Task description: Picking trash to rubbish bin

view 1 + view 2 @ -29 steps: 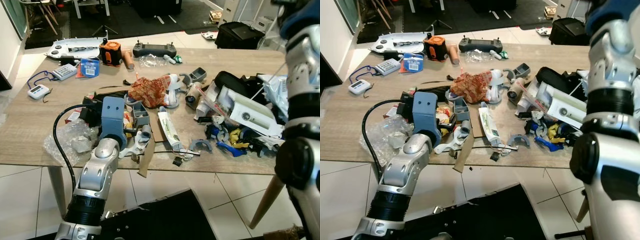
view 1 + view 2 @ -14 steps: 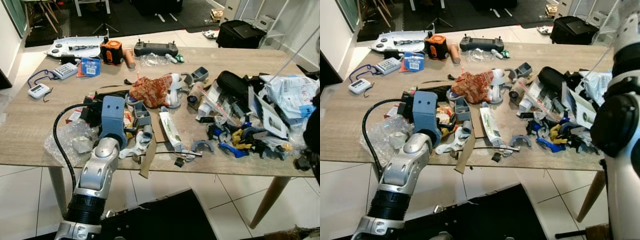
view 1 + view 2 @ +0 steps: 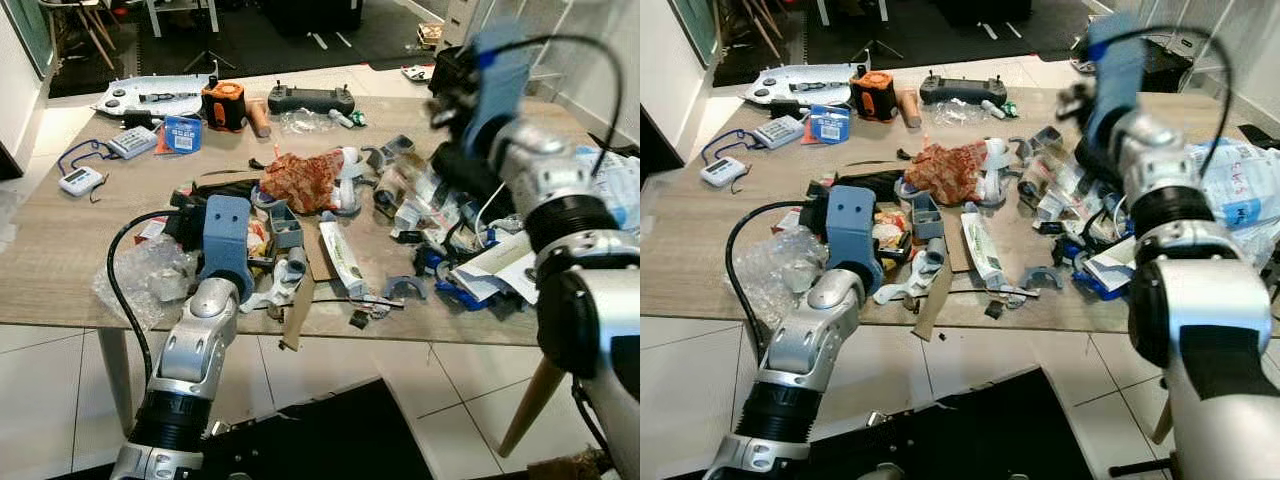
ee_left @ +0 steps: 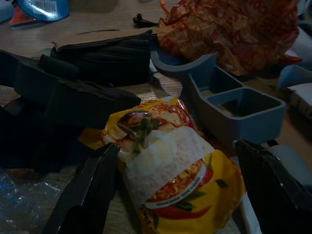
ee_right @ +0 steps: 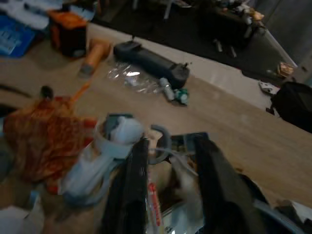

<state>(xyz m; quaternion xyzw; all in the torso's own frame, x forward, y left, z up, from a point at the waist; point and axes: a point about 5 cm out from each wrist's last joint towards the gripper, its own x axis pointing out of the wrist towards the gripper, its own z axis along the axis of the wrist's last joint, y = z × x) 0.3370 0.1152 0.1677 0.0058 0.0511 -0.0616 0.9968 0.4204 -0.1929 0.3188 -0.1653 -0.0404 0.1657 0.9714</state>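
A yellow instant-noodle packet [image 4: 170,170] lies on the wooden table [image 3: 60,260] between the two black fingers [image 4: 90,195] of my left gripper [image 4: 180,195], which is open around it. In the eye views the blue wrist housing covers most of that gripper [image 3: 252,240]. A crumpled red-orange wrapper [image 3: 300,180] lies just behind it. My right gripper [image 5: 169,141] is open and hovers over the cluttered pile of wrappers and grey parts [image 3: 440,220] on the table's right side; it looks blurred in the eye views [image 3: 1075,100].
A clear plastic bag [image 3: 150,280] lies left of my left arm. A toothpaste tube [image 3: 342,258] and a cardboard strip [image 3: 296,315] sit near the front edge. At the back are a black controller [image 3: 308,98], an orange device [image 3: 222,105] and a white handset [image 3: 78,181].
My right arm has swung in from the right edge of view and now reaches over the pile. White papers on the right have shifted. The left arm has not moved.
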